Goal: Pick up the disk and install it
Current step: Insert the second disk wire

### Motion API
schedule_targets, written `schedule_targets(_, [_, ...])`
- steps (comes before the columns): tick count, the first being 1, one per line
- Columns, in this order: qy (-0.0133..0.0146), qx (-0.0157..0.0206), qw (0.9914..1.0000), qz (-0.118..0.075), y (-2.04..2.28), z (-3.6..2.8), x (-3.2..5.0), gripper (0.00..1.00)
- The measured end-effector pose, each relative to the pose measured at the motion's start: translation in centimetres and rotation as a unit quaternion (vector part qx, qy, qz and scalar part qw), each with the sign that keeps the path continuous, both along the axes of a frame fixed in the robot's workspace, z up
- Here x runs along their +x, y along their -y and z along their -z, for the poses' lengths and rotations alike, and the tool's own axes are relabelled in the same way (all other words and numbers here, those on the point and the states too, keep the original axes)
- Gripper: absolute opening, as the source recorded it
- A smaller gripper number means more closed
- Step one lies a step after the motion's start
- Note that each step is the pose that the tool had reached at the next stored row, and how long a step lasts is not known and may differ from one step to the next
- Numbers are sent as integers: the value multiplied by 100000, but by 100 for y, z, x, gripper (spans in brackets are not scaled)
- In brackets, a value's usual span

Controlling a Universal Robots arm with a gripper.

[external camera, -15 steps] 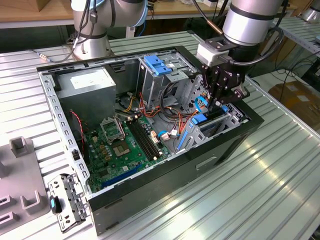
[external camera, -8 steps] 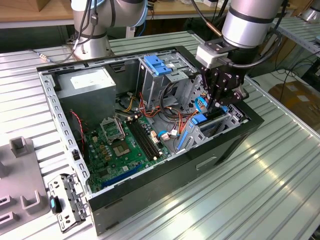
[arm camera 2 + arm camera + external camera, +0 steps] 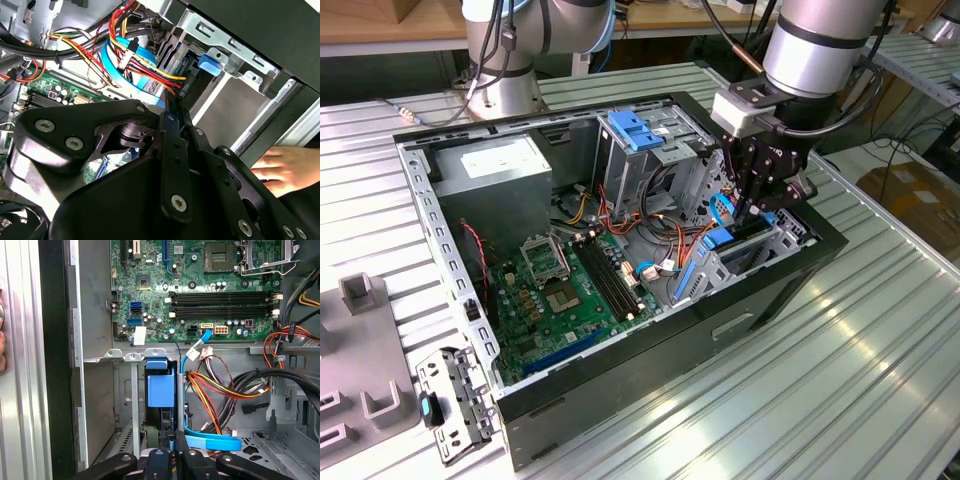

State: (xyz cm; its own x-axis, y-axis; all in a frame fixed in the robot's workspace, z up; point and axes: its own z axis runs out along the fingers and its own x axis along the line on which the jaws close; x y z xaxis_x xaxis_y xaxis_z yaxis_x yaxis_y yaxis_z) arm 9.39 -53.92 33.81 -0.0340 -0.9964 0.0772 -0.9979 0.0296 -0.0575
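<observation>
Arm reaching down, claw [image 3: 760, 205] pointing downward, fingers together

cables [image 3: 235, 387] crowding drive cage [image 3: 131, 405]

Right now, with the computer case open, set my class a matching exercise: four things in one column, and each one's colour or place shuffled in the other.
Things:
1. circuit board
2. power supply box
3. bracket
4. hand

Colour or place:
A. blue, on top of the metal cage
B. green, on the floor of the case
C. down at the drive bay, at the exterior view's right
D. grey with a white sticker

Pairs: 1-B, 2-D, 3-A, 4-C.
</observation>
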Motion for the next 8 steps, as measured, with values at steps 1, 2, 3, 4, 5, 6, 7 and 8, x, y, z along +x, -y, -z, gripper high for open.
schedule_targets(1, [-1,3,100000,-1,0,0,0,16])
schedule_targets(2, [0,5,100000,0,0,0,0,16])
schedule_targets(3, [1,18,100000,-2,0,-2,0,16])
schedule_targets(4, [6,38,100000,-2,0,-8,0,17])
schedule_targets(5, [8,72,100000,-6,-1,-18,1,24])
schedule_targets(6, [9,93,100000,-7,-1,-44,1,24])
schedule_targets(7, [3,38,100000,-1,0,-78,1,24])
schedule_targets(8, [1,9,100000,-6,-1,-116,3,24])
